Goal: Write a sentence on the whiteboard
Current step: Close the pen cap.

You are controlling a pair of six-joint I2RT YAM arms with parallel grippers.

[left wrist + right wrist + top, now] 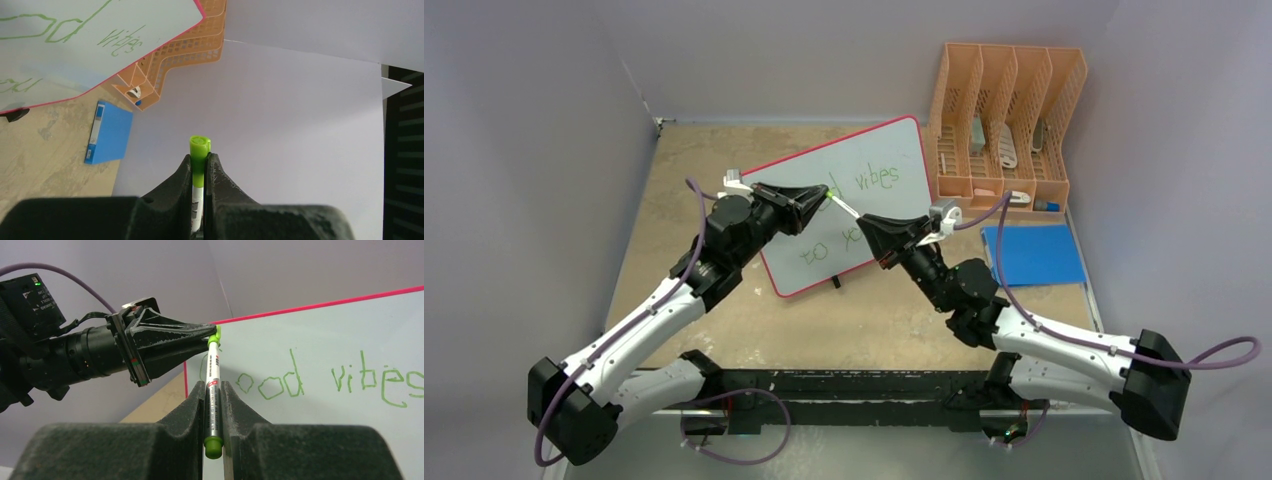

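Two grippers share one marker [213,362], and I see it bridging the gap between them in front of the board. The left gripper [200,159] has its fingers pressed together on the bright green cap [199,148], whose tip pokes out just past the fingertips. The right gripper [214,386] is pinched on the white printed barrel, with the marker's green tail end sticking out below its fingers, towards that wrist camera.

From the top camera the two black grippers meet nose to nose over the whiteboard [896,215]. It sits skewed on the tan table [824,330], mid-back, with its red rim showing and one black clip foot at the near edge. It is propped up, not lying flat.

The sentence [876,181] is in thin green letters. I read "vibes" on the upper line and "to yo" below; the grippers hide the rest from above. The right wrist view shows "ood vibes".

Past the board's far right corner stands an orange rack [1009,110], and a blue rectangle [1034,255] lies flat in front of it.
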